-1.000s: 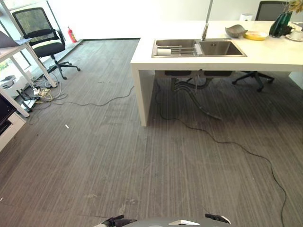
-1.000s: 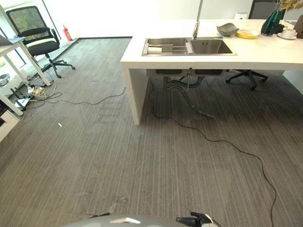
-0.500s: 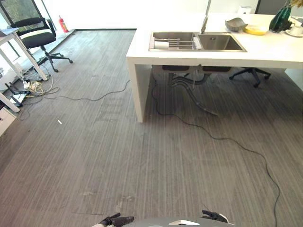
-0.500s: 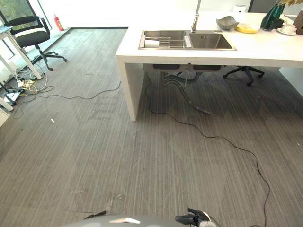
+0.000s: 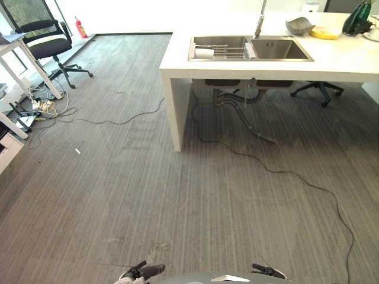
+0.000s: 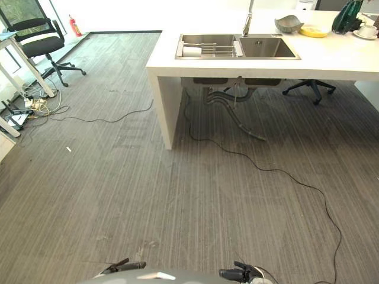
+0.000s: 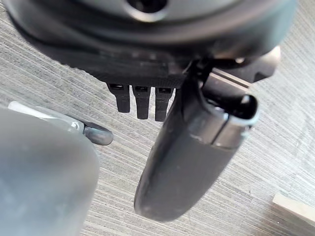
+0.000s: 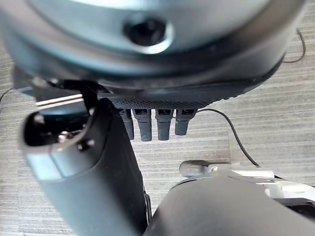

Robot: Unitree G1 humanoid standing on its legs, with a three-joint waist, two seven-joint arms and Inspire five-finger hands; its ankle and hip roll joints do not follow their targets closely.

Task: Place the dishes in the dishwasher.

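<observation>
Camera shifted; both robot hands [image 7: 142,101] [image 8: 157,123] relaxed, empty; grey carpet [image 5: 148,195], white counter [image 5: 177,62].

The room before me is bright and evenly lit. Daylight comes in at the window [image 5: 23,12] on my far left, and the far wall [image 5: 148,15] is washed out to plain white. The white counter [image 5: 343,59] glares along its top, while the sink [image 6: 237,46] gives a dull metal sheen. A soft, broad shadow lies on the grey floor [image 5: 118,195] beneath the counter. My left hand [image 7: 197,162] and right hand [image 8: 98,162] are dark, with pale highlights along each thumb.
</observation>
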